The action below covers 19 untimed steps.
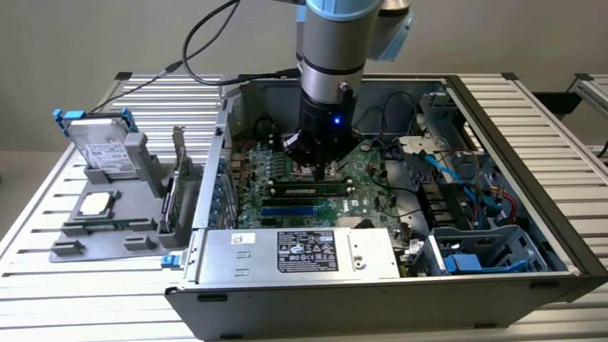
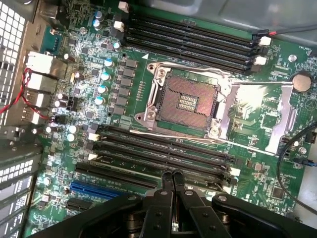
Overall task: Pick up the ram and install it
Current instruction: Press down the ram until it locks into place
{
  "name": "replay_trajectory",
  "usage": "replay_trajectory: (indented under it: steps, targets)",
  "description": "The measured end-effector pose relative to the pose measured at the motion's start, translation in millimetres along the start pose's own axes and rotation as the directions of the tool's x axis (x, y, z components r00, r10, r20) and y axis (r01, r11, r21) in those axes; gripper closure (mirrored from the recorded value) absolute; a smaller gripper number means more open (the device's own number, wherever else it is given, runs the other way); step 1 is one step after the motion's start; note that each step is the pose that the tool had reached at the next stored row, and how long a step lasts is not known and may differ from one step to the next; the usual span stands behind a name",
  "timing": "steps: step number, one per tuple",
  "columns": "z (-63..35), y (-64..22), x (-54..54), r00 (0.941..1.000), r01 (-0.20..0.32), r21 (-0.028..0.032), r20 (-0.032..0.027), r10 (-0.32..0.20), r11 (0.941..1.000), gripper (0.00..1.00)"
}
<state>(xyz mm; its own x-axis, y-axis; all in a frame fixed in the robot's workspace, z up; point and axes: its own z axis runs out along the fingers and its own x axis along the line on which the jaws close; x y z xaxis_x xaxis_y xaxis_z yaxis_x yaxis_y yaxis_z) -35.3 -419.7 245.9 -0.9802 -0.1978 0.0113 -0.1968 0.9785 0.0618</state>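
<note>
— Two views, so start at the exterior view's left. What stands there?

— At nine o'clock of the computer case (image 1: 560, 235), a grey holder (image 1: 124, 228) carries a hard drive (image 1: 102, 148) with a white label. Its print is too small to read. An upright expansion card (image 1: 178, 178) is just beside the case wall.

— And the ram?

— The ram (image 1: 309, 189) lies along the motherboard slots, at six o'clock of the gripper (image 1: 318, 173) and just beneath it. I cannot tell whether it is seated.

— Fingers?

— Clenched together with nothing between them. In the wrist view the fingers (image 2: 167, 186) meet over the black slots (image 2: 163, 148).

— Any writing?

— The power supply (image 1: 295, 253) at six o'clock has a black label with white marks, unreadable. The empty CPU socket (image 2: 188, 101) and the coin battery (image 2: 301, 82) show no legible text either.
</note>
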Motion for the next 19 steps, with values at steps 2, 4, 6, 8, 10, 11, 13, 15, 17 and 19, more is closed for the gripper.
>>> replay_trajectory:
  steps: [2, 4, 6, 8, 10, 11, 13, 15, 17, 19]
  targets:
    - [0.0, 0.0, 0.0, 0.9997, -0.026, -0.0014, -0.0040, 0.026, 0.9997, 0.90]
    - [0.1, 0.0, 0.0, 0.9986, -0.052, -0.0026, -0.0070, 0.052, 0.9986, 0.90]
    - [0.1, 0.0, 0.0, 0.9968, -0.080, -0.0036, -0.0093, 0.080, 0.9968, 0.90]
    - [0.2, 0.1, 0.0, 0.9942, -0.107, -0.0044, -0.0109, 0.107, 0.9942, 0.90]
    - [0.2, 0.0, 0.0, 0.9910, -0.134, -0.0051, -0.0117, 0.134, 0.9910, 0.90]
    - [0.2, 0.0, 0.0, 0.9891, -0.147, -0.0054, -0.0119, 0.147, 0.9891, 0.90]
    - [0.1, 0.1, 0.3, 0.9868, -0.161, -0.0056, -0.0116, 0.161, 0.9869, 0.90]
    - [0.2, 0.1, 0.3, 0.9868, -0.161, -0.0057, -0.0115, 0.161, 0.9869, 0.90]
    - [0.2, 0.1, 0.4, 0.9868, -0.162, -0.0057, -0.0114, 0.161, 0.9869, 0.90]
    - [0.2, 0.1, 0.4, 0.9868, -0.162, -0.0057, -0.0115, 0.161, 0.9869, 0.90]
